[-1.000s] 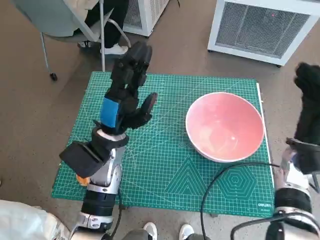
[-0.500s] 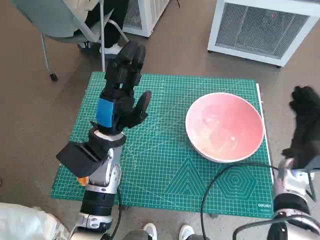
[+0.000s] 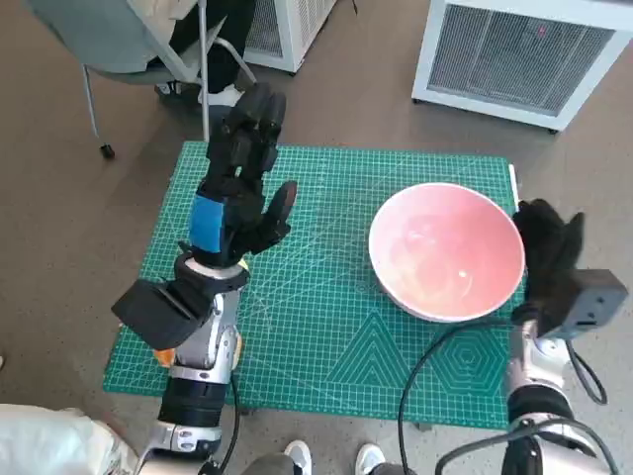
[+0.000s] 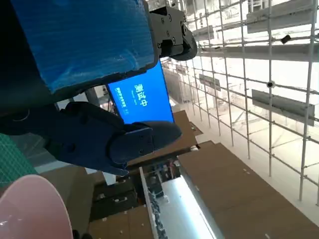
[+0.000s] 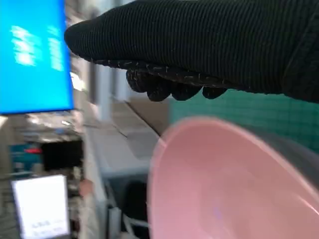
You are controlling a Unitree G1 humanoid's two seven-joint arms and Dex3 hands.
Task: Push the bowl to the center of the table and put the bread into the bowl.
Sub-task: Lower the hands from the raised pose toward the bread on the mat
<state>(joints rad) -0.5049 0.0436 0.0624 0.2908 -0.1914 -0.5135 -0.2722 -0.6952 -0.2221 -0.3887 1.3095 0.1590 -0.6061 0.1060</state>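
The wide, shallow pink bowl (image 3: 446, 250) with a smooth glossy inside sits on the right part of the green gridded cutting mat (image 3: 326, 336) that covers the surface, close to the mat's right edge and well off its centre. It looks rigid and light, probably plastic or glazed ware, so it should slide easily over the mat under a sideways press on its outer wall; a push placed low on the wall is safer than one at the rim, which might tip it. Nothing lies inside it. The bread is hard to make out: only some orange shows on both sides of the left forearm and a pale yellow edge beside the left wrist, the rest hidden under the arm, and whether that is the bread I cannot tell

The right hand in its black knitted glove (image 3: 550, 265) stands just beside the bowl's right wall, fingers released and holding nothing; whether it touches the wall cannot be told. The right wrist view shows the glove above the pink rim. The left hand (image 3: 240, 193), black with blue tape on its back, is raised over the mat's left half, fingers spread and empty, well apart from the bowl
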